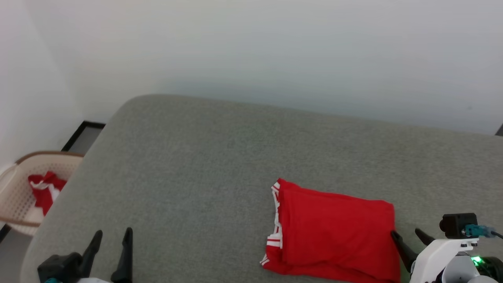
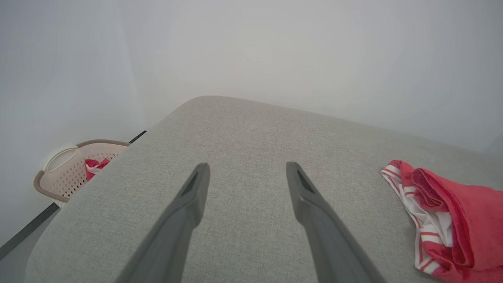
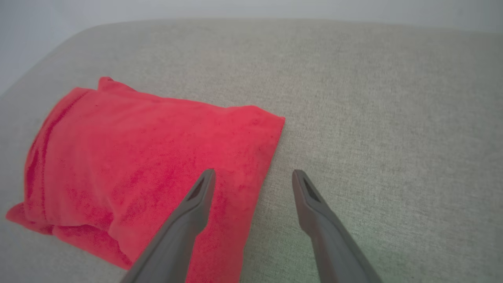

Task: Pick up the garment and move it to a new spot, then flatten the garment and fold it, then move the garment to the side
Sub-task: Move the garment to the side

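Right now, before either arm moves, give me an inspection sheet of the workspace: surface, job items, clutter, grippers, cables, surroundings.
Surface: grey fabric surface, rounded far-left corner.
Job's things: red garment, folded into a rough rectangle, lying on the robot's right side, striped white trim along its left edge.
Clutter: beige basket beside the surface at left, red-and-white cloth inside it.
Grippers: left gripper open over bare surface; right gripper open at the garment's right edge, holding nothing.
Cables: teal plug with a dark lead on the right wrist.
Surroundings: white wall.
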